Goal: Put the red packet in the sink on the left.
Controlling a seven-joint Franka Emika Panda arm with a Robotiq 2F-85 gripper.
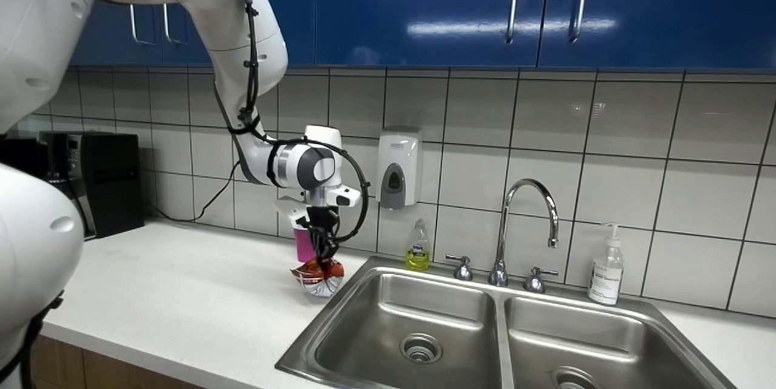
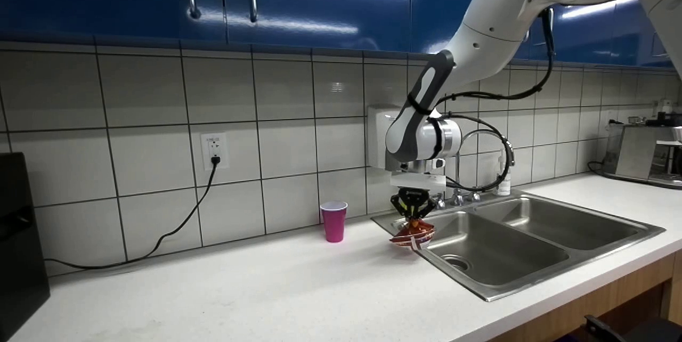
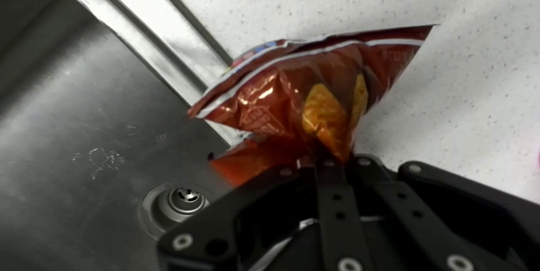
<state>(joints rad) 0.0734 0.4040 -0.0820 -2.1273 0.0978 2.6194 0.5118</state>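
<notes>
End effector point(image 2: 413, 217) clamped on red packet point(image 3: 295, 89), close beside sink rim point(image 1: 328, 319); counter point(image 1: 182, 292) spreads opposite.

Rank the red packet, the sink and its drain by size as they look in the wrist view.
Largest to smallest:
Sink, cut off by the frame
Red packet, nearer the camera
Drain
</notes>
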